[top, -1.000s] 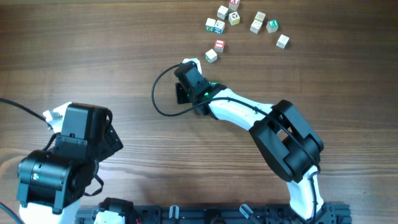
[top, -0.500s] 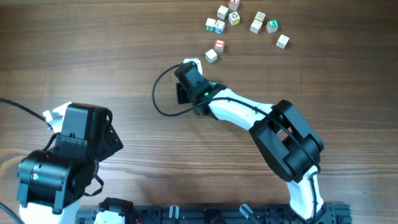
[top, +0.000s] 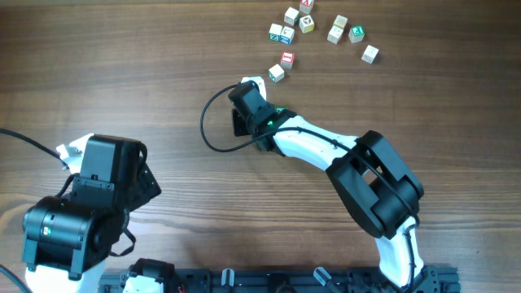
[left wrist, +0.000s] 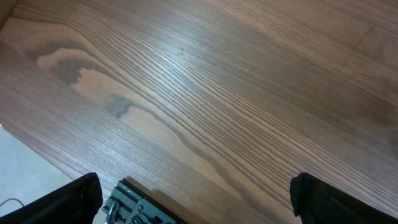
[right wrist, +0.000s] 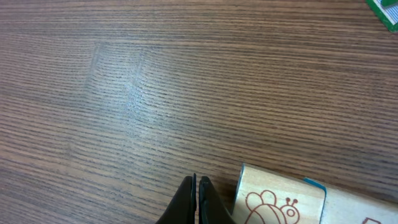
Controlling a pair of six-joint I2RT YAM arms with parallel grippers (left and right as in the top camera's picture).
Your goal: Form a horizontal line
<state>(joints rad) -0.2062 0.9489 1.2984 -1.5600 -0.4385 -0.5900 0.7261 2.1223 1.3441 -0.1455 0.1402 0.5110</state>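
No row of three touching cubes shows in the overhead view. My right gripper (top: 247, 88) (right wrist: 197, 184) is shut on nothing, low over the table. Just right of its fingertips lies a pale wooden cube with a red bee drawing and a blue edge (right wrist: 283, 198). A second pale cube adjoins it on the right and runs on to the frame's right edge, so I cannot tell whether more cubes follow. In the overhead view only a pale corner (top: 251, 80) shows beside the gripper. My left gripper (top: 72, 150) (left wrist: 199, 199) is open and empty at the near left.
Several loose letter cubes lie scattered at the far right: a pale one (top: 277, 73), a red-marked one (top: 286, 58), a touching pair (top: 281, 33), a green-marked one (top: 356, 33). A green edge (right wrist: 388, 12) shows in the right wrist view. A black cable (top: 210, 130) loops beside the right wrist.
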